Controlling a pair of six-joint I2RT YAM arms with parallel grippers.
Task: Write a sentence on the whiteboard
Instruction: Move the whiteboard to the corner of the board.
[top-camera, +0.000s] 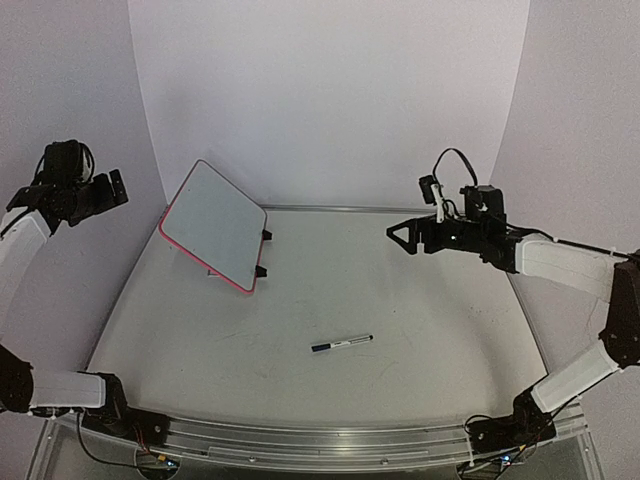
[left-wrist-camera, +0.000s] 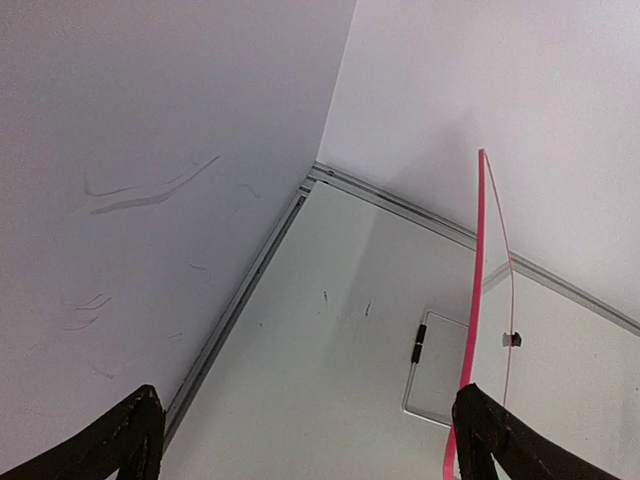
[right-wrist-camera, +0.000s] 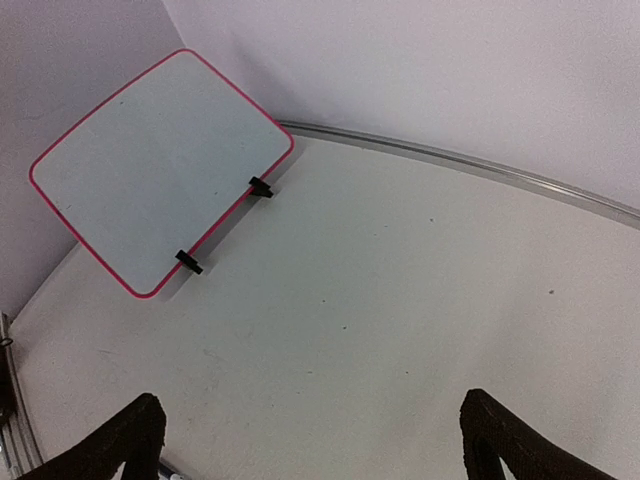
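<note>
The whiteboard (top-camera: 213, 225) leans tilted at the back left of the table, a white face in a red-pink frame with two black clip feet (right-wrist-camera: 260, 187). Its face is blank, and the sentence is not in view. The right wrist view shows the whole whiteboard (right-wrist-camera: 160, 170); the left wrist view shows only its pink edge (left-wrist-camera: 478, 280). A blue-capped marker (top-camera: 341, 344) lies flat on the table in front of centre. My left gripper (top-camera: 117, 190) (left-wrist-camera: 310, 445) hangs open, high beside the left wall. My right gripper (top-camera: 400, 235) (right-wrist-camera: 310, 445) hangs open above the table's right side, empty.
White backdrop walls (top-camera: 330, 90) close in the table at the back and sides. A metal rail (top-camera: 320, 440) runs along the near edge between the arm bases. Behind the board, a thin wire stand (left-wrist-camera: 425, 385) rests on the table.
</note>
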